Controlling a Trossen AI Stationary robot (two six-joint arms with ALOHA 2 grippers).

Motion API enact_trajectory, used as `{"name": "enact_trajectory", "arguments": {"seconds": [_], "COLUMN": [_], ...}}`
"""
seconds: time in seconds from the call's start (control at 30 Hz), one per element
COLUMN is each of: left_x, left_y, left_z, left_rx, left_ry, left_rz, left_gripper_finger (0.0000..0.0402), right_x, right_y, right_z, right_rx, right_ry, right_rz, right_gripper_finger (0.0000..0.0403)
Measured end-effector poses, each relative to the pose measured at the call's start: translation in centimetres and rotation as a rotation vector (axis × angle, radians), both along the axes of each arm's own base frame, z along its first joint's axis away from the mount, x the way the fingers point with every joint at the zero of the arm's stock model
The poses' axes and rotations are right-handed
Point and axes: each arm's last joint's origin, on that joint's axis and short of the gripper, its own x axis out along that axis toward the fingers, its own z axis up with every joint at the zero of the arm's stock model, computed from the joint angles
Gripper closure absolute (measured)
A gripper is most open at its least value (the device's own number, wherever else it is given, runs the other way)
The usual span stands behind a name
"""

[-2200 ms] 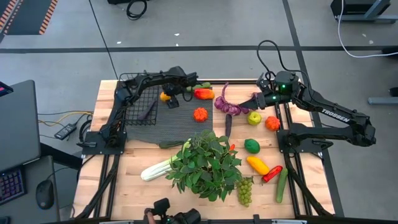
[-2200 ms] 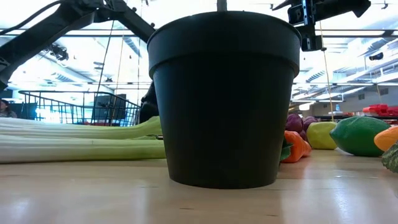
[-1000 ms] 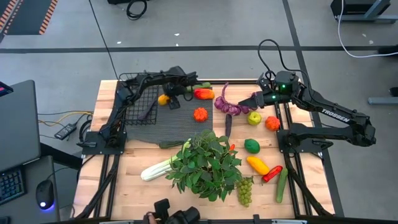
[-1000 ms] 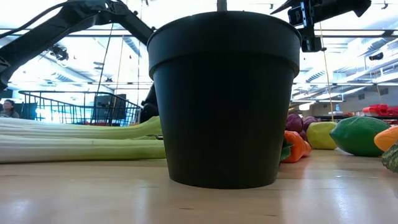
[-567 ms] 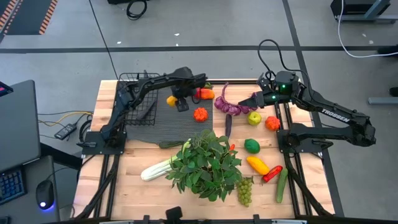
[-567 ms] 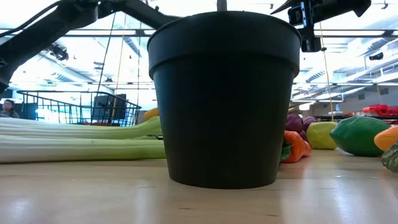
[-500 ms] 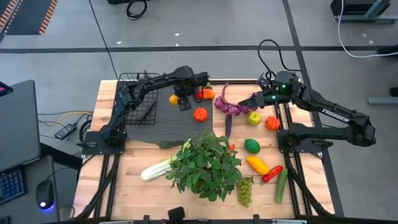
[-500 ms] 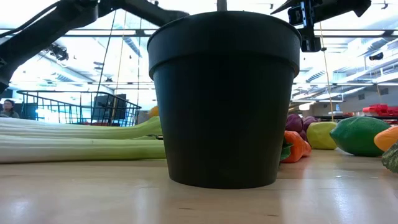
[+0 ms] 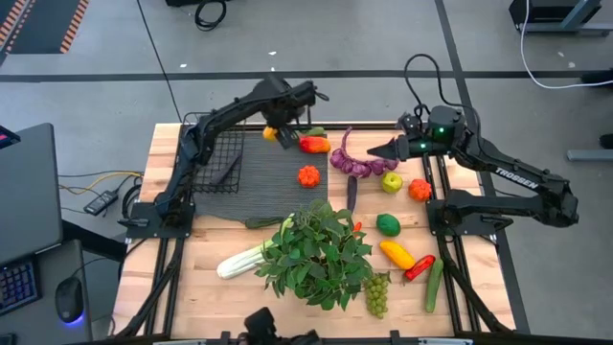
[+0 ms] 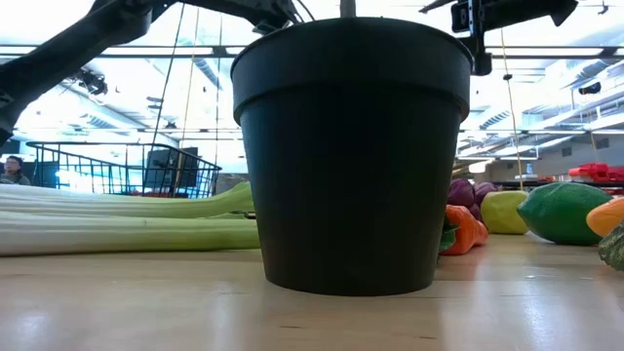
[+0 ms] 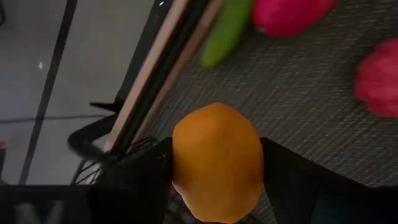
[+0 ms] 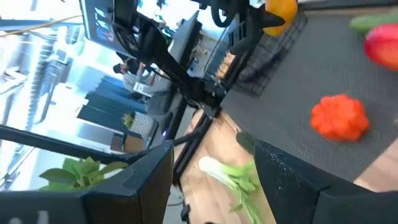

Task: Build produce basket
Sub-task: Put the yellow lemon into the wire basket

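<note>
My left gripper [image 9: 277, 132] hangs high over the far edge of the dark ribbed mat [image 9: 278, 182], shut on a yellow-orange fruit [image 11: 217, 162]. The black wire basket [image 9: 215, 159] stands at the table's far left, just left of the fruit. Lying on the mat are a red pepper [image 9: 314, 145] and an orange-red pepper [image 9: 307, 176]. My right gripper [image 9: 376, 151] hovers open over the purple bulb string [image 9: 351, 164], holding nothing. More produce lies at the right: a green fruit [image 9: 391, 181], an orange [image 9: 420, 190] and a lime [image 9: 387, 224]. My left gripper pinches the yellow-orange fruit by its two opposite sides [image 11: 177, 163] between its two fingers [image 11: 291, 180]. The fingers come from above, pointing steeply down. The fruit is lifted well clear of the mat and the basket.
A big leafy plant [image 9: 316, 251] in a black pot [image 10: 351, 156] stands at the table's near middle and fills the low view. Celery [image 9: 241, 260] lies to its left. A yellow pepper [image 9: 396, 254], a cucumber [image 9: 435, 285] and grapes [image 9: 378, 294] lie at the near right.
My left gripper has risen from just above the mat beside the basket, carrying the yellow-orange fruit up and slightly toward the table's right. It rolled at the wrist as it rose. The fruit now hangs high above the mat. My right gripper has stayed in place.
</note>
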Motion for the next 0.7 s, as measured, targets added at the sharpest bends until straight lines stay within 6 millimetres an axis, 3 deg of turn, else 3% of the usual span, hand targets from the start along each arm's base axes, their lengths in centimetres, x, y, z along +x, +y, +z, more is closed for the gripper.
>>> {"name": "enact_trajectory", "arguments": {"seconds": [0.17,0.5,0.7], "left_x": [-1.2,-5.5,-7.6], "left_y": [0.6,1.8,0.9], "left_z": [1.3,5.9,8.3], "left_rx": [0.017,0.084,0.11], "left_ry": [-0.03,-0.152,-0.222], "left_rz": [0.029,0.177,0.225], "left_gripper_finger": [0.0182,0.018,0.0182], "right_x": [-0.2,-0.9,-1.2], "right_y": [-0.6,-1.8,-2.3], "right_z": [0.1,0.0,0.0], "right_rx": [-0.124,-0.199,-0.226], "right_ry": [0.011,0.035,0.05], "right_rz": [-0.073,-0.177,-0.236], "right_gripper_finger": [0.0173,0.0173,0.0173]}}
